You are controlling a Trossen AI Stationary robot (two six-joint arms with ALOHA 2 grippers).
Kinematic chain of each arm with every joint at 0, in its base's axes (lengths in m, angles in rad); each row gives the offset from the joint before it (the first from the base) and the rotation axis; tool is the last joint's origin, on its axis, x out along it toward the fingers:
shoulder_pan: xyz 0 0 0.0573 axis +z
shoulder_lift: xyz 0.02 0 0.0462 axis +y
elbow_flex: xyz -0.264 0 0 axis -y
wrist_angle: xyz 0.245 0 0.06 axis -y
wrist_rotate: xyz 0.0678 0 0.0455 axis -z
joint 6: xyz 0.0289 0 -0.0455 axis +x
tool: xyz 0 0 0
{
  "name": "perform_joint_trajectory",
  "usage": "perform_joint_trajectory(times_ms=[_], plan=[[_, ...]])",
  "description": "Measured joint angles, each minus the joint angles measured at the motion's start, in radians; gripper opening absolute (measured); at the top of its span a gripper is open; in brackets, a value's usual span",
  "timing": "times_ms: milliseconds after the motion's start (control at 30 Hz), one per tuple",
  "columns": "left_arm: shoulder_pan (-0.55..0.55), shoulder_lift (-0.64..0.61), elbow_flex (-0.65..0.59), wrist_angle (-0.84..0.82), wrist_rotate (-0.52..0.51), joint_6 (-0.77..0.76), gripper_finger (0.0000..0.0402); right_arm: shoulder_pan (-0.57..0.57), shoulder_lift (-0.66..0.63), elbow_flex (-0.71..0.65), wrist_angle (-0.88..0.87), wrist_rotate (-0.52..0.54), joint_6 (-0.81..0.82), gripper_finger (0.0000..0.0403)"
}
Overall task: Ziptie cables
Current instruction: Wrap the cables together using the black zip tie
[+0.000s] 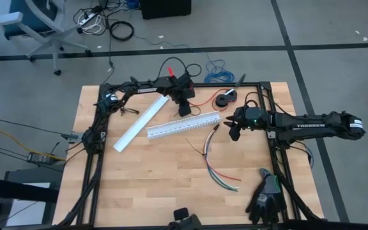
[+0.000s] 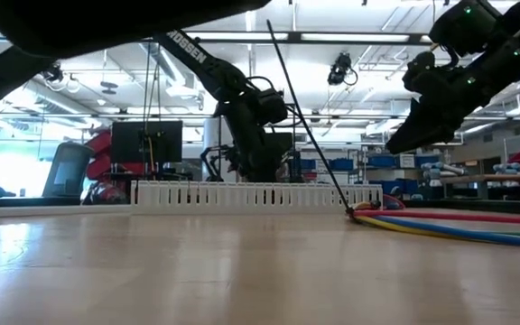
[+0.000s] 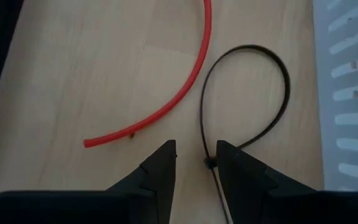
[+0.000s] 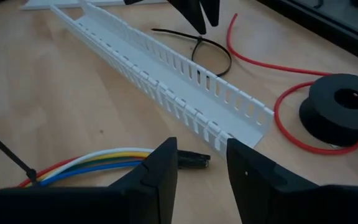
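Note:
The cables (image 1: 217,167) lie on the table right of centre, a bunch of coloured wires (image 4: 98,162) with a black-sleeved end (image 4: 194,160). A black ziptie (image 4: 33,174) sits around them, its tail (image 2: 305,117) slanting up. My right gripper (image 4: 202,155) hangs open above the table over the sleeved end, touching nothing. A second black ziptie (image 3: 253,47), looped, lies flat beyond the white duct. My left gripper (image 3: 196,155) points down over it, open. Its fingers stand on either side of the strap by the small head (image 3: 210,163); whether they touch it I cannot tell.
A white slotted cable duct (image 1: 184,124) lies across the table's middle, a white cover strip (image 1: 139,124) to its left. A single red wire (image 3: 179,87) curves beside the looped ziptie. A black spool of red wire (image 1: 224,99) stands at the far side. A black glove (image 1: 265,198) lies near right.

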Motion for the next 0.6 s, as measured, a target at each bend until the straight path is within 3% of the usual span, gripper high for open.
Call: perform_joint_trajectory(times_ms=[300,600], plan=[[-0.011,0.0,0.0,0.011,-0.049,-0.051,0.0124,0.0,0.0,0.0,0.002,0.0,0.0,0.0126],[-0.016,0.0,0.022,0.022,-0.026,-0.072,0.0124,0.0,0.0,0.0,0.002,0.0,-0.017,0.0126]])
